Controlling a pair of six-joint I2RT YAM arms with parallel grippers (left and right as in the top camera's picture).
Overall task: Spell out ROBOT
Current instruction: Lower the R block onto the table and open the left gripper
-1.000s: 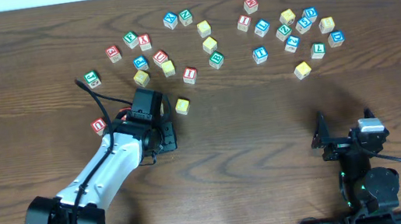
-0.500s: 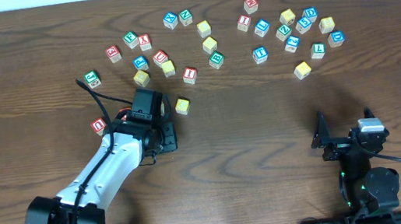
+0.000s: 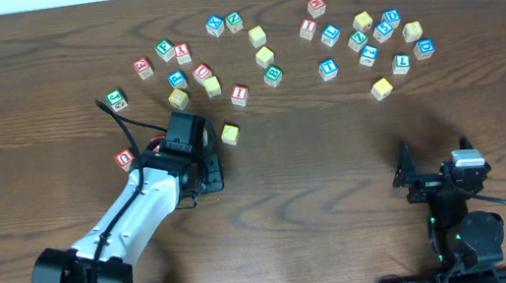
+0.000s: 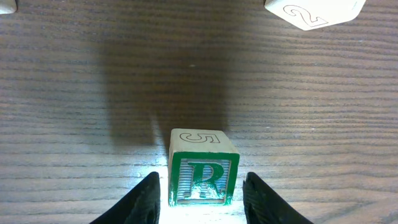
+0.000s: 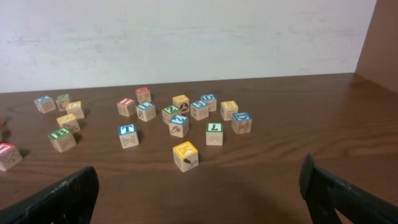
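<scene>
Set against the overhead view of a second ago, you see almost no change. The left arm sits at the same spot on the table [image 3: 336, 165], the scattered cubes lie where they lay, and the right arm has not moved. Any shift in the left jaws is too small to read from above.

In the left wrist view, the left gripper [image 4: 202, 196] stands low over the wood with the R cube [image 4: 204, 177] between its fingers [image 4: 149, 199]. A thin strip of bare table shows on each side, so the fingers are apart and not touching it. The cube rests flat and upright, a pale, square-edged wooden block. Its top carries a green border and a green R over fine ribbed lines, and one side carries an outlined 5. Farther off to the right, another pale block [image 4: 314, 11] shows an outlined 2. From above you cannot see the R cube, which is hidden beneath the gripper, near a yellow-topped cube [image 3: 230, 134].

The right gripper [image 5: 199, 196] holds its dark fingers spread wide with nothing between them, well apart from the cubes. The table is dark brown and matt, with long streaked grain.
</scene>
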